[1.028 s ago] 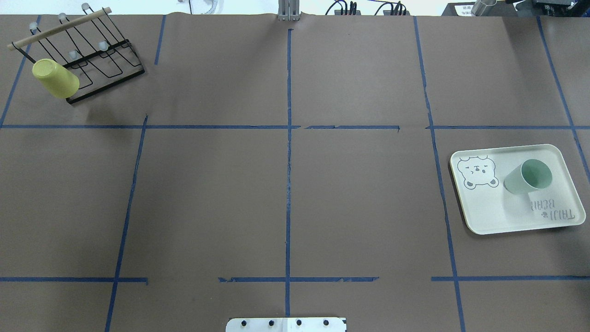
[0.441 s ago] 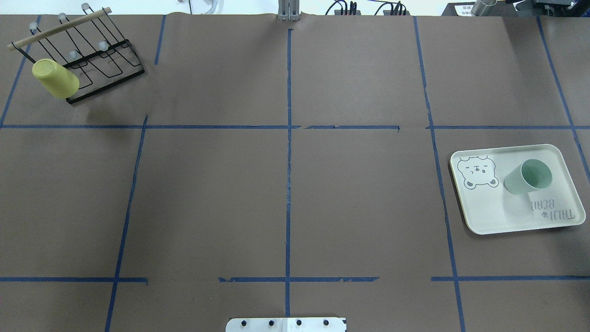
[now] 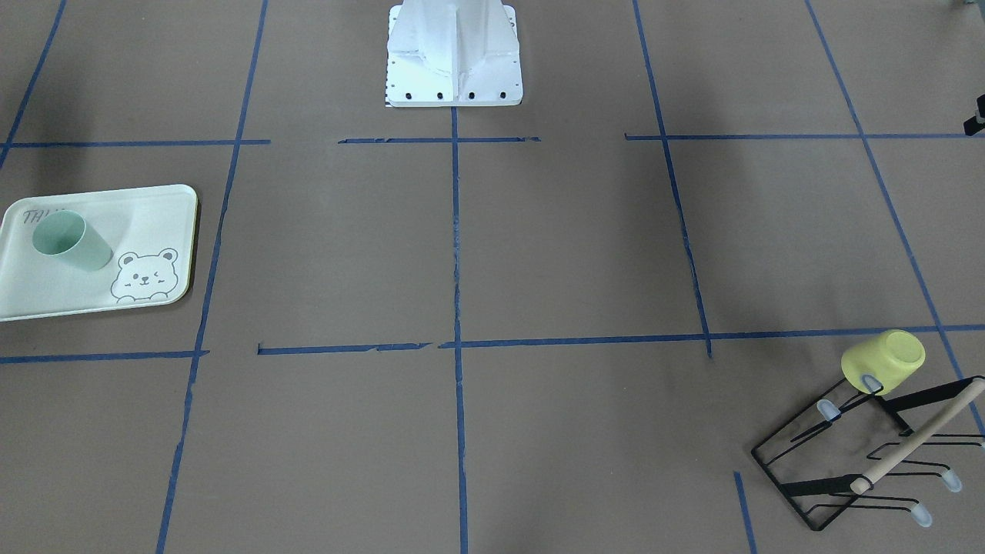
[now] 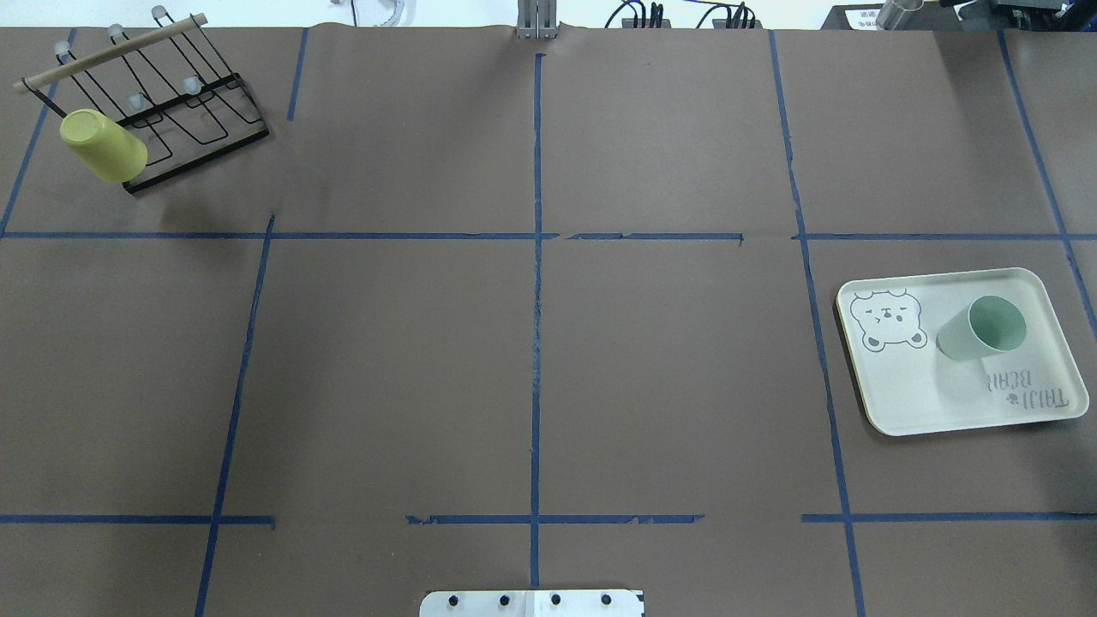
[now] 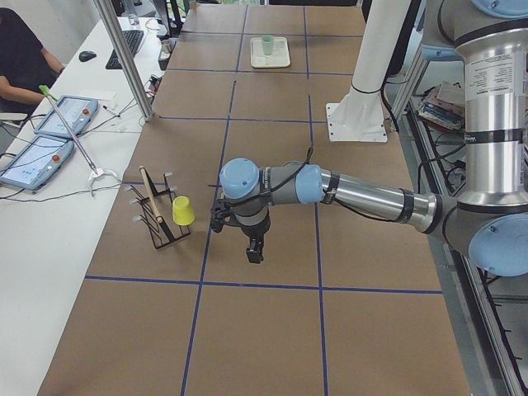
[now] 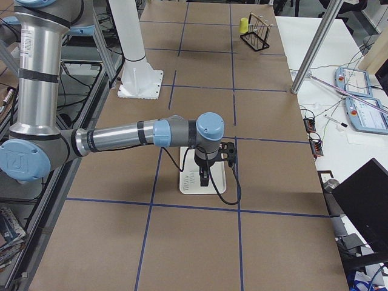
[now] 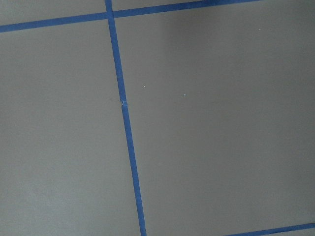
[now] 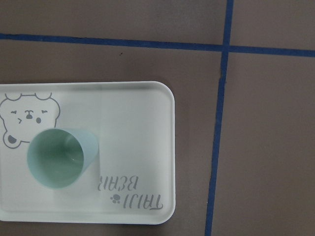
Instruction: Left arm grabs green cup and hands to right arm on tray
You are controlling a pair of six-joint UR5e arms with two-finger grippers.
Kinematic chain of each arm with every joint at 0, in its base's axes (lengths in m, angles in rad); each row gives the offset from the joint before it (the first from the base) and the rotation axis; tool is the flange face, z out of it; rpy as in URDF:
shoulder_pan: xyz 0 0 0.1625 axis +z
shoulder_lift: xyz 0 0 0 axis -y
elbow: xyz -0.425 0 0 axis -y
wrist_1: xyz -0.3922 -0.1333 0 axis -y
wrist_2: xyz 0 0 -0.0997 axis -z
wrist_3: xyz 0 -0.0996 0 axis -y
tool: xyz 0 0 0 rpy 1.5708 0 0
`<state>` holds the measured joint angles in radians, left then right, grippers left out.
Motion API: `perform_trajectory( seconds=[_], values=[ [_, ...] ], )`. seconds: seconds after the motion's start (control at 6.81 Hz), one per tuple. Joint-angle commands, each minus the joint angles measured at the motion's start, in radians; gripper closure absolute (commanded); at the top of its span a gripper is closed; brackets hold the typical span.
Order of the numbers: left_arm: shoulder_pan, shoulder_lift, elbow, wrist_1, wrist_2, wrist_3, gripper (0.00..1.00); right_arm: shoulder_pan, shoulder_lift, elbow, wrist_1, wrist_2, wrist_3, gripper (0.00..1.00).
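Mint-green, the green cup (image 4: 982, 330) stands upright on the tray (image 4: 921, 394) at the right of the table (image 4: 686, 386). We view the left pincer (image 5: 255, 252) and right pincer (image 6: 204, 177) side-on only; we cannot tell their opening.

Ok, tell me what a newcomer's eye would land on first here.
The mint green cup stands upright, mouth up, on the bear-printed tray on the robot's right. At the far left corner, a yellow-green cup hangs mouth-down on a black wire rack. The side views show the left arm and the right arm reaching out over the brown table, the right one above the tray.
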<state>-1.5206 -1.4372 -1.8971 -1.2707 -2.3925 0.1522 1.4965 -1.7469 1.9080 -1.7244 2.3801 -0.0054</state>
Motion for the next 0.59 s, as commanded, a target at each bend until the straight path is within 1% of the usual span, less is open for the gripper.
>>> perform_trajectory(
  seconds=[0.0, 0.15, 0.29, 0.44],
  values=[
    [-0.044, 0.0, 0.062, -0.054, -0.002, 0.0, 0.0, 0.022, -0.036, -0.001, 0.0, -0.004, -0.082, 0.0],
    [-0.044, 0.004, 0.076, -0.08, -0.013, 0.0, 0.0, 0.022, -0.034, 0.005, 0.0, -0.015, -0.08, 0.0],
    [-0.044, 0.003, 0.066, -0.081, -0.016, -0.011, 0.0, 0.027, -0.036, 0.02, -0.001, -0.018, -0.077, 0.0],
    [-0.044, 0.003, 0.064, -0.081, -0.014, -0.032, 0.0, 0.027, -0.028, 0.019, -0.001, -0.044, -0.077, 0.0]
  ],
)
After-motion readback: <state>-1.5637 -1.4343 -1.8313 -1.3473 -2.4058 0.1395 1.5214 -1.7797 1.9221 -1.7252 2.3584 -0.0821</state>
